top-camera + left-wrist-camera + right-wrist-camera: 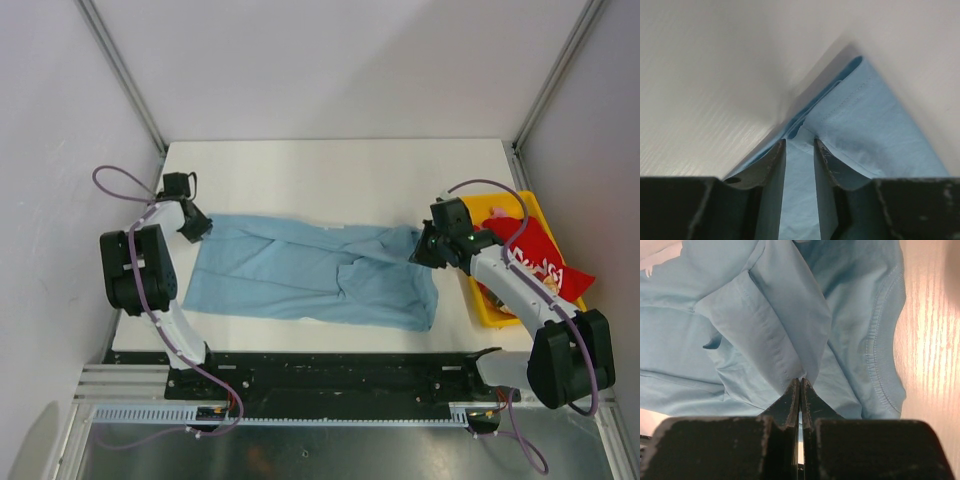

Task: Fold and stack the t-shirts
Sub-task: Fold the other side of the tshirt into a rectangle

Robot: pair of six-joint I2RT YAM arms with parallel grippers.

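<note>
The right gripper (800, 381) has its jaws pressed together on a fold of the light blue cloth t-shirt (300, 270), while the left gripper (800, 142) has its jaws a little apart, with the shirt's corner lying loose between them. From one pair of jaws to the other, the shirt's long axis runs across the white table (330, 170), so I judge that only the right end is gripped. Farther out, beyond the right jaws, the red cloth t-shirt (540, 255) lies over the yellow plastic bin (478, 308).

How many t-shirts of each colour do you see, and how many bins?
light blue t-shirt: 1
red t-shirt: 1
yellow bin: 1
Total: 3
</note>
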